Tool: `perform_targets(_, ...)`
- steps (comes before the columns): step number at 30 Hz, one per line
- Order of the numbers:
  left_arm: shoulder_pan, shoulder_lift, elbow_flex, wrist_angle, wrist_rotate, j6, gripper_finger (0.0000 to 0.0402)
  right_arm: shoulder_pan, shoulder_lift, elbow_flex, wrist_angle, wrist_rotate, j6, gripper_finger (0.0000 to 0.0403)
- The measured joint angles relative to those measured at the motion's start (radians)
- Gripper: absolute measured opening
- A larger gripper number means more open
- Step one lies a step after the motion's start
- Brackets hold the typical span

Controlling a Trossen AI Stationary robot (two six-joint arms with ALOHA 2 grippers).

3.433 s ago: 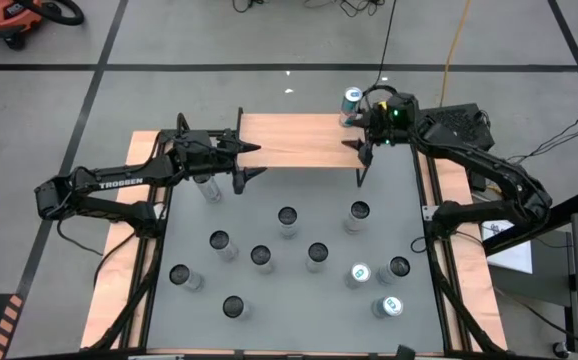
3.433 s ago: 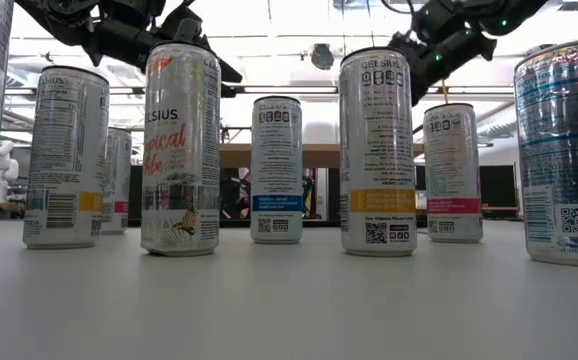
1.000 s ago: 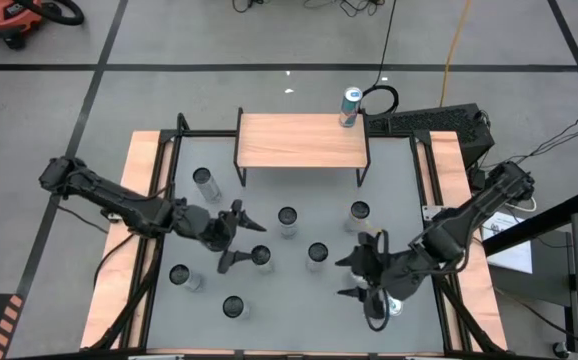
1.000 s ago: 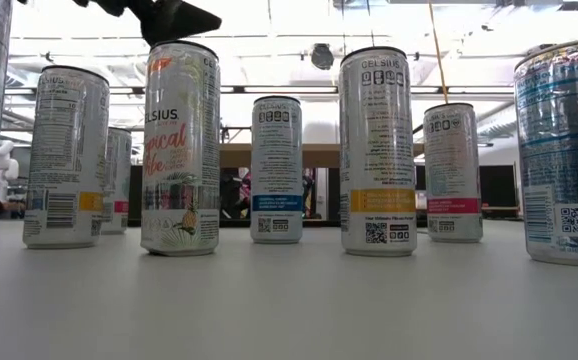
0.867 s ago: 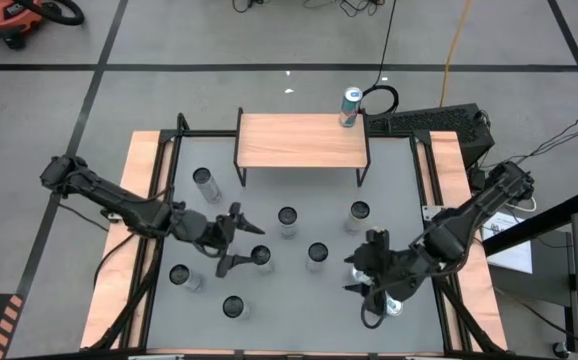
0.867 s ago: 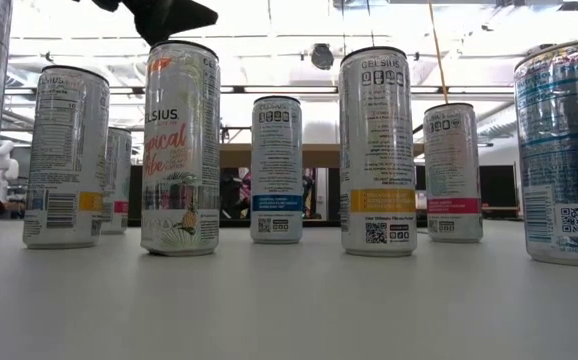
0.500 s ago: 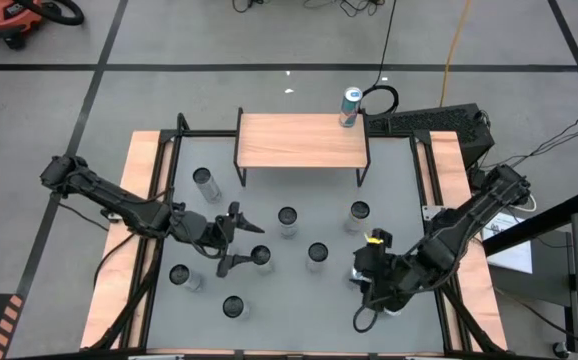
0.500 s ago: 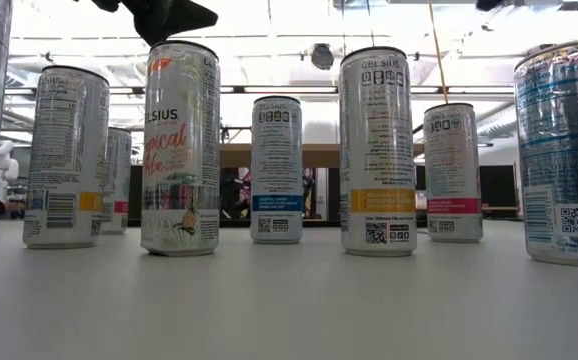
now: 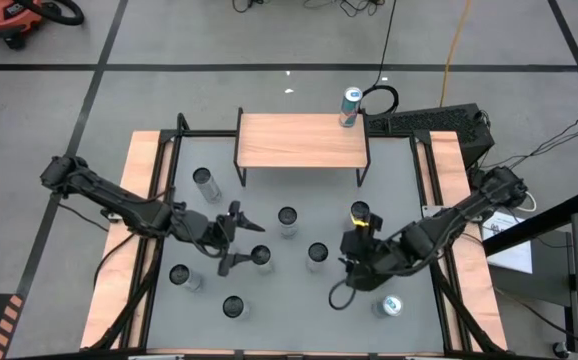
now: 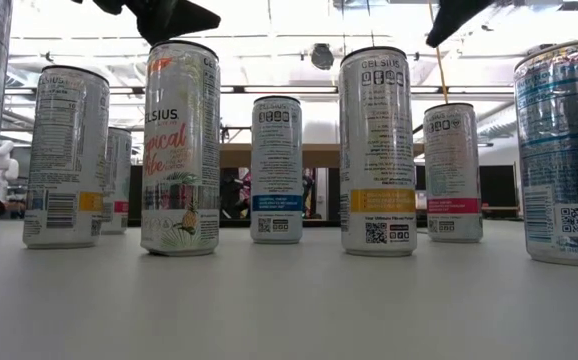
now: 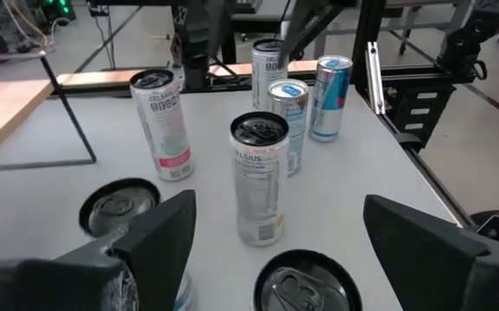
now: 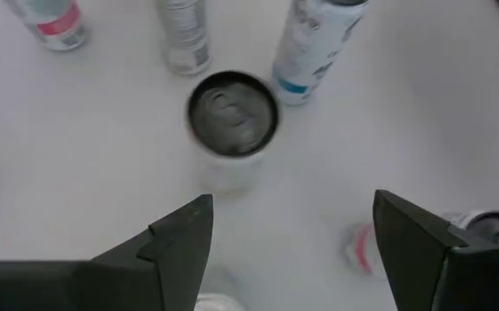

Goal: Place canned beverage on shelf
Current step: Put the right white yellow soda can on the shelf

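Light falls evenly from above on my table (image 9: 299, 290), bright and flat, with only faint soft shadows beside the cans; from the low camera the ceiling lights (image 10: 299, 20) behind blow out white, so my fingers read as black silhouettes; my right wrist picture is smeared with motion blur, the can (image 12: 231, 117) below soft-edged; my left wrist picture is sharper, its nearest parts out of focus.

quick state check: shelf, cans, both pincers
shelf: upright at the table's far end, one can on its top
cans on table: all upright, none held
can off the table: upright on the shelf top, at its right back corner
left pincer: open, empty, above the cans
right pincer: open, empty, above the cans
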Motion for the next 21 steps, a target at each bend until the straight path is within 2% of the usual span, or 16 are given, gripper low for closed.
perform_targets(6,0.009,0.014,-0.025,-0.004,-0.003,0.003,0.0329,-0.059,0.004,0.000,0.077,-0.066,-0.090,0.0254)
perform_targets(11,0.008,0.022,-0.026,-0.003,-0.008,-0.003,0.0329,-0.087,0.039,0.000,0.210,-0.186,-0.177,0.0254)
perform_targets(18,0.008,0.022,-0.026,-0.005,-0.015,-0.003,0.0329,-0.114,0.073,0.000,0.240,-0.185,-0.219,0.0256)
perform_targets(21,0.008,0.022,-0.026,-0.008,-0.015,-0.003,0.0329,-0.126,0.081,0.000,0.252,-0.184,-0.222,0.0268)
